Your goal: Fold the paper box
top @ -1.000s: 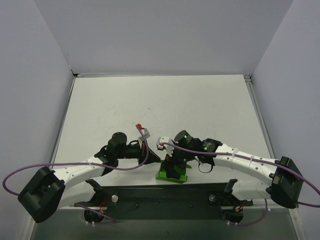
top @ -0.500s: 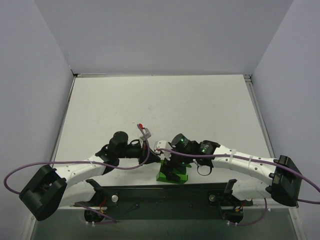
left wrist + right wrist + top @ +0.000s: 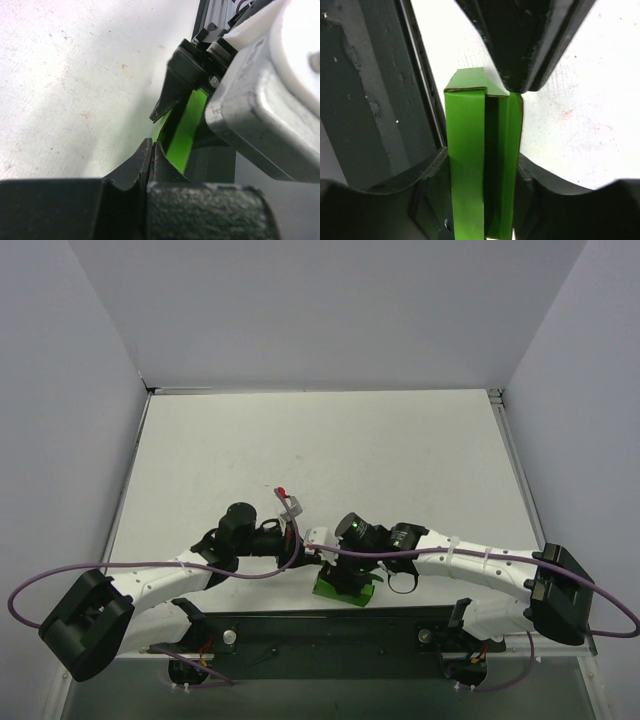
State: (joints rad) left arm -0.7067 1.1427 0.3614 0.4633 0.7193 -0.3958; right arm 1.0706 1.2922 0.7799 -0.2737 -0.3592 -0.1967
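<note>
The green paper box (image 3: 346,587) stands at the near edge of the table, partly folded, with one long side open. My right gripper (image 3: 345,573) is closing on it from above. In the right wrist view the box (image 3: 465,165) sits between the two fingers (image 3: 432,175), its small end flap (image 3: 470,80) bent over at the far end. My left gripper (image 3: 305,551) is shut on the card's edge, just left of the box. Its closed tip (image 3: 520,85) touches the box's far end corner. In the left wrist view the shut jaws (image 3: 151,146) point at the green card (image 3: 187,131).
A black mounting rail (image 3: 330,625) runs along the near edge right in front of the box. The white table (image 3: 330,450) is boxed in by grey walls on the left, right and far sides. Purple cables (image 3: 40,585) loop off both arms.
My right arm has reached further left and lower. The left gripper has stayed at the box's end.
</note>
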